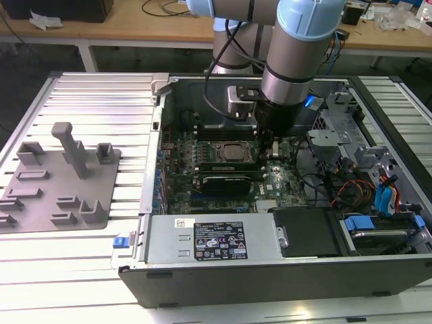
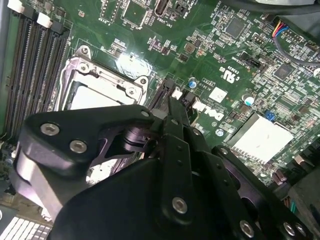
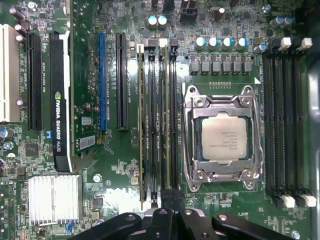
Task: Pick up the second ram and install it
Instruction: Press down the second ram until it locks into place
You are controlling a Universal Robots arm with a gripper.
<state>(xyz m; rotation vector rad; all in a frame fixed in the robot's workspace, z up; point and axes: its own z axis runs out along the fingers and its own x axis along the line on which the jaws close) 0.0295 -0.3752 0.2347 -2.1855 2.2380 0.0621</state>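
The second ram, a thin green stick seen edge-on, stands in a white-latched slot beside the processor socket in the first wrist view. My gripper sits over one end of it, the black fingers drawn together on the stick. Another stick stands two slots over. The second wrist view has the gripper tapering down onto the green board. From the exterior view, the gripper is low inside the open computer case, just at the socket's edge.
A black graphics card stands in a slot beyond the sticks, with a finned heatsink near it. Several bare memory slots lie past the socket. A grey tray of holders rests at the exterior view's left; a drive cage and cables crowd the right.
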